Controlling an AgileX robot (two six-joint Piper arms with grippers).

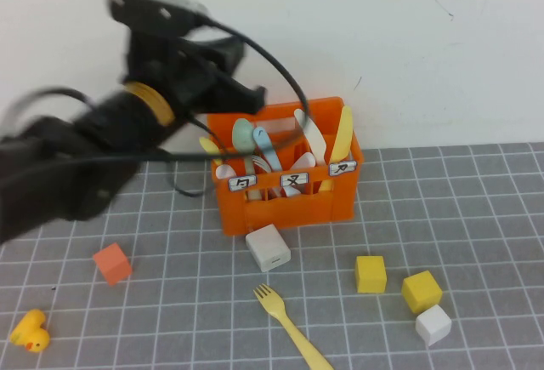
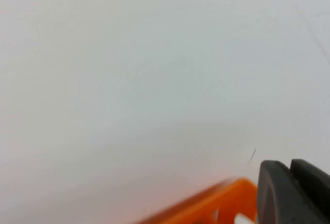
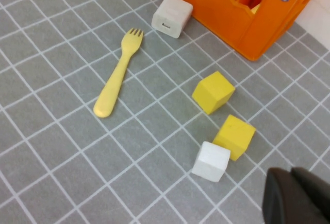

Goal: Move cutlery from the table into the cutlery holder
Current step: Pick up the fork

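Observation:
The pale yellow fork [image 1: 289, 326] lies flat on the grey gridded table [image 1: 476, 217], in front of the orange cutlery holder [image 1: 280, 208]. It also shows in the right wrist view [image 3: 117, 77]. The light blue utensil [image 1: 265, 150] stands in the holder among other pieces. My left gripper [image 1: 251, 96] hovers above the holder's back left corner, shut and empty. In the left wrist view the left gripper [image 2: 290, 170] is beside the holder's rim [image 2: 216, 203]. My right gripper [image 3: 291, 177] is shut and empty above the table, near the cubes; the holder [image 3: 232, 18] lies beyond it.
A white block [image 1: 269, 247] sits just in front of the holder. Two yellow cubes [image 1: 371, 274] [image 1: 422, 290] and a white cube [image 1: 433, 325] lie front right. An orange-red cube [image 1: 112, 263] and a yellow duck [image 1: 31, 331] lie front left. A white wall stands behind.

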